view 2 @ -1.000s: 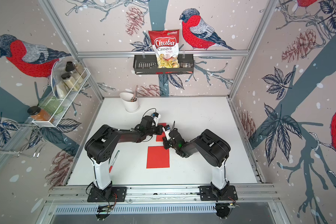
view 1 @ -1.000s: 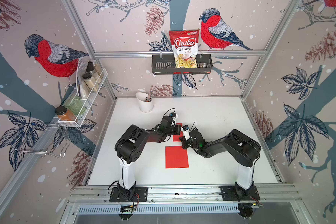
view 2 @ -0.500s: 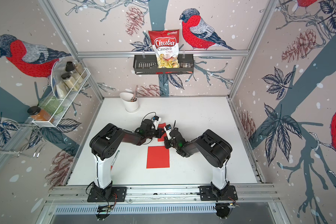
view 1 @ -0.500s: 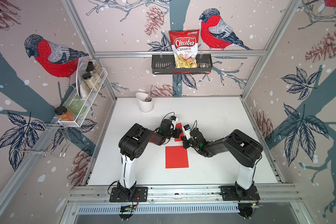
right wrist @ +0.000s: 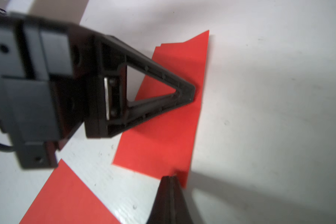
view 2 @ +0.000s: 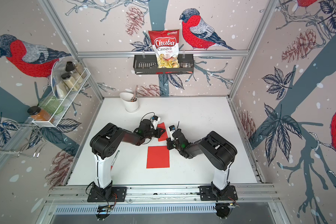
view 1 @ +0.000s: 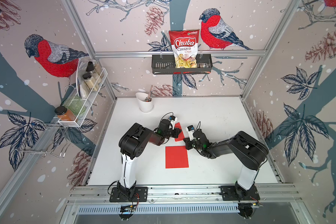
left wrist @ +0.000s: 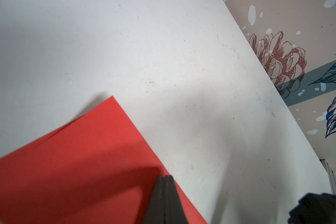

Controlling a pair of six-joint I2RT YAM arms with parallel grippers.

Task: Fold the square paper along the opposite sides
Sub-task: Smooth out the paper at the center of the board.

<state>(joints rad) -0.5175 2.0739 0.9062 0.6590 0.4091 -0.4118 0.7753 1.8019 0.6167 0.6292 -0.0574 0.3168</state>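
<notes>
Plainly, left fingers [left wrist: 159, 195] and right fingers [right wrist: 167, 195] closed at folded paper [right wrist: 163, 135] edges, table [left wrist: 163, 58] beyond.

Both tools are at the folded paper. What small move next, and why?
Probably slide the left tool along the straight edge of the folded paper to press the crease. Both tools are shut; the left tip sits at that edge, the right tool at a corner, and the layers look uneven at the far end.
</notes>
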